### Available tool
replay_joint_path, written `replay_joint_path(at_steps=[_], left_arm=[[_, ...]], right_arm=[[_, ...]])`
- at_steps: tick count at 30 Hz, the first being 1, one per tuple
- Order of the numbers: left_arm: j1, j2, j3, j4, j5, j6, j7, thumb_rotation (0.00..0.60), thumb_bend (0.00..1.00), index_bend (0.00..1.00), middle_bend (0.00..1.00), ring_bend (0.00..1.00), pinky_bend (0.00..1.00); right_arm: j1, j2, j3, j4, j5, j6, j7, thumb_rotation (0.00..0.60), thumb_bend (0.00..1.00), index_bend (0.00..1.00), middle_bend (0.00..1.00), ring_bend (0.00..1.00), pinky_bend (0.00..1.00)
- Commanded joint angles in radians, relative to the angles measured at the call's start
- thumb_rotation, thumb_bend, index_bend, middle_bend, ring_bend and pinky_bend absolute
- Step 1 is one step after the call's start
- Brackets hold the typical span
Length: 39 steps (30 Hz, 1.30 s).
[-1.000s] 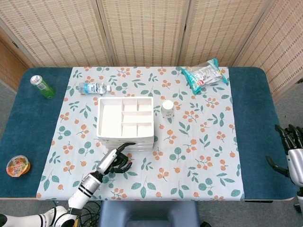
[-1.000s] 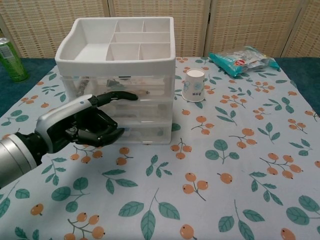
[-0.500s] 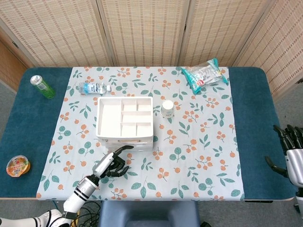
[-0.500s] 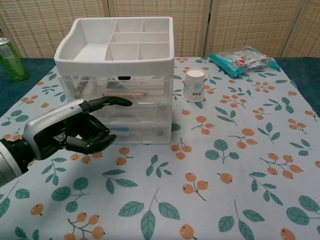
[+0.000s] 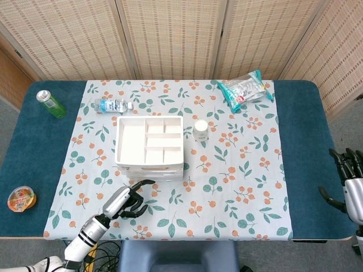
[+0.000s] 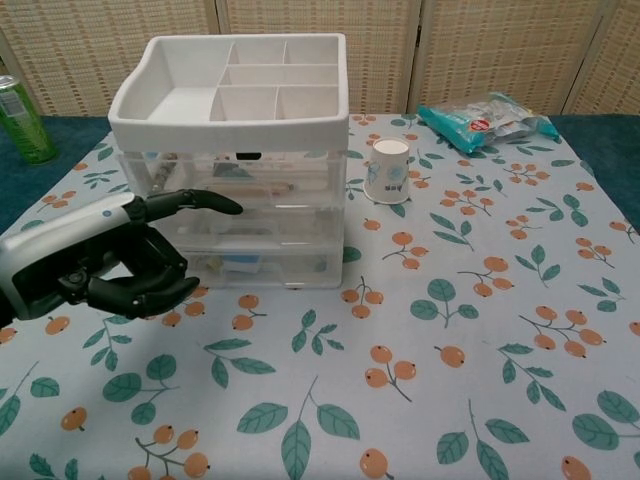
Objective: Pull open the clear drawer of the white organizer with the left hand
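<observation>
Fingers (image 6: 190, 200) of the left hand (image 6: 110, 255) are mostly curled on nothing, one poking out, and they've backed off the white organizer (image 6: 235, 150) mid-worktop. Clear drawer (image 6: 255, 190) looks shut, so no pull yet. Right hand (image 5: 350, 184) idles far off, loosely spread.

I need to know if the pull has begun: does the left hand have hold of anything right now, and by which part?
Nothing is held. The left hand sits in front of the white organizer, one finger stretched toward the clear drawer, the rest curled on nothing.
</observation>
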Motion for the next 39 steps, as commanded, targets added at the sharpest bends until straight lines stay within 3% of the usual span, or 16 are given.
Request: replay_joint_path(at_steps=[1,12,20,39], left_arm=[[0.006,0.066,-0.007,-0.053,0.010,0.022,0.111,0.600,0.43,0.18,0.89,0.97,1.00],[0.020,0.194,-0.063,-0.163,-0.034,0.053,0.337,0.600,0.43,0.18,0.89,0.98,1.00],[0.008,0.222,-0.076,-0.201,-0.070,0.008,0.422,0.600,0.43,0.18,0.89,0.98,1.00],[-0.045,0.168,-0.111,-0.202,-0.117,-0.078,0.472,0.600,0.43,0.18,0.89,0.98,1.00]], right_arm=[[0.000,0.007,0.004,-0.007,-0.002,0.006,-0.007,0.600,0.28,0.04,0.18,0.09,0.04],[-0.001,0.020,0.013,-0.022,-0.014,0.025,-0.022,0.600,0.28,0.04,0.18,0.09,0.04],[-0.007,0.017,0.011,-0.016,-0.017,0.035,-0.012,0.600,0.28,0.04,0.18,0.09,0.04],[-0.017,0.007,0.007,0.019,-0.001,0.036,0.026,0.600,0.28,0.04,0.18,0.09,0.04]])
